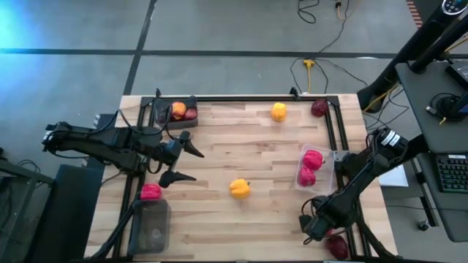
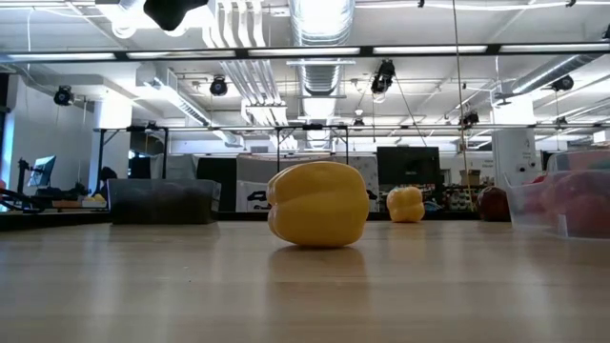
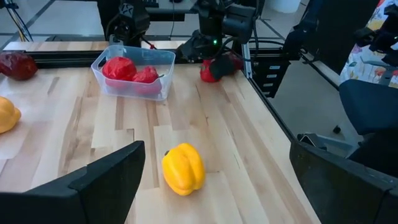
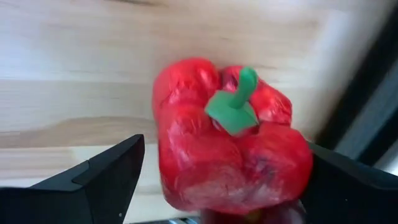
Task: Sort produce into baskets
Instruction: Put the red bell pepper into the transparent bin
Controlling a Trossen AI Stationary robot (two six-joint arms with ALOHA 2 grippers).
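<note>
My right gripper is open at the table's near right corner, a finger on either side of a red bell pepper that lies on the wood with its green stem toward the camera. My left gripper is open and empty over the table's left middle. A yellow pepper lies at the centre. A red pepper lies next to the near-left dark bin. The clear bin holds two red peppers. The far-left dark bin holds an orange fruit and an apple.
Another yellow pepper and a dark red apple lie near the far edge. A black frame rail runs along the table's right side, close beside the red pepper and my right gripper. Bare wood lies between the centre pepper and the near edge.
</note>
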